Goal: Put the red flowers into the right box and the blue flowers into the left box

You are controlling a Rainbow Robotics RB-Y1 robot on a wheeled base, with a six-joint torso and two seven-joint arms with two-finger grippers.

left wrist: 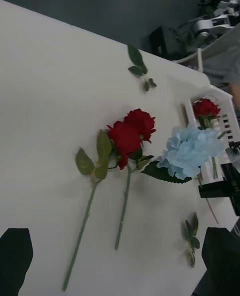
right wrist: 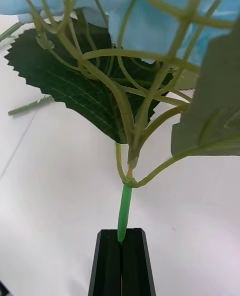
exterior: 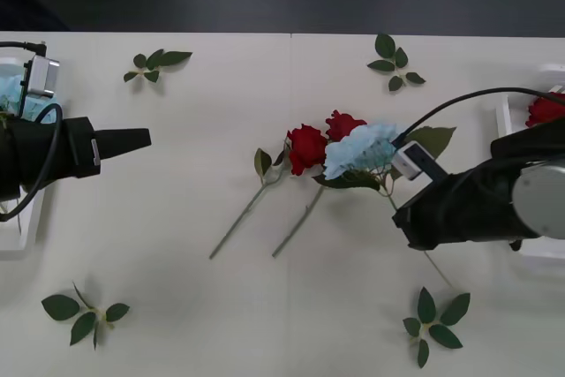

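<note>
Your right tool (right wrist: 121,256), black-fingered, is pressed together on the thin green stem of a pale sky-blue fluffy artificial flower (exterior: 360,150), pinching it just below where the stem branches; the head sits mid-surface, just right of the roses, its large dark leaf spread under it. Two deep-red artificial roses (exterior: 306,147) lie on the white surface (exterior: 221,130) side by side, heads touching or nearly so, long green stems trailing toward you and to the left. A third deep-red rose (exterior: 546,109) rests in the translucent white plastic tray on the right (exterior: 505,116), at the surface's right edge. Your left tool (exterior: 132,139) hovers over the left side of the surface, well apart from the flowers, pointing toward them; its black fingers (left wrist: 15,253) sit spread at the corners of the left wrist view. Behind it lies the translucent white tray on the left (exterior: 19,236), with something pale blue showing at its far end. Loose green leaf sprigs (exterior: 155,64) lie scattered near the surface's corners.
</note>
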